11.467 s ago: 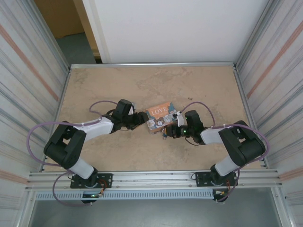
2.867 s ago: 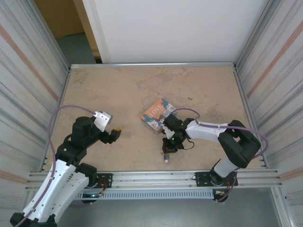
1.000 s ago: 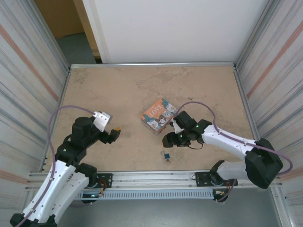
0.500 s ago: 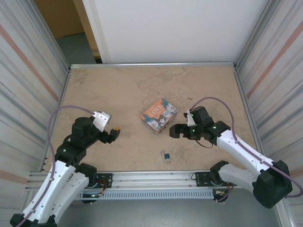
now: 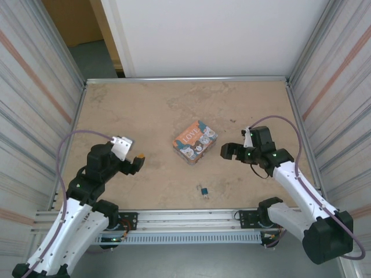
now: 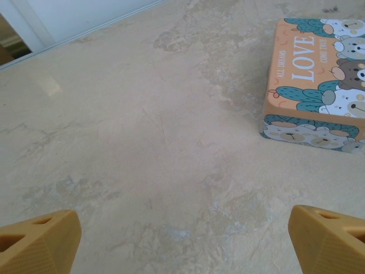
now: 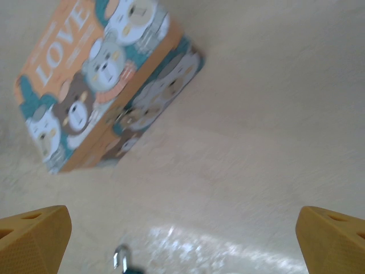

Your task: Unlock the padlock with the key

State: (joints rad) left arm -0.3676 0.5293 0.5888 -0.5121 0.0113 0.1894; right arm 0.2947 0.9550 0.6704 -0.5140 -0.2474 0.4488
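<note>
The small padlock [image 5: 203, 190] lies loose on the table near the front edge. Its metal shackle [image 7: 121, 257] shows blurred at the bottom of the right wrist view. I cannot make out the key at this size. My right gripper [image 5: 226, 152] hovers up and to the right of the padlock, open and holding nothing [image 7: 182, 242]. My left gripper [image 5: 139, 160] hangs over the left of the table, well away from the padlock. It is open too, with bare table between its orange fingertips [image 6: 182, 245].
An orange tin box [image 5: 195, 142] printed with LOVE and cartoon animals sits mid-table between the arms, also seen as the tin box [image 6: 316, 85] and the tin box [image 7: 97, 80]. Striped panels [image 5: 40, 104] close in the table on both sides.
My right arm has drawn back to the right, away from the padlock, which stays on the table. The left arm has risen and swung out to the left, away from the tin box.
</note>
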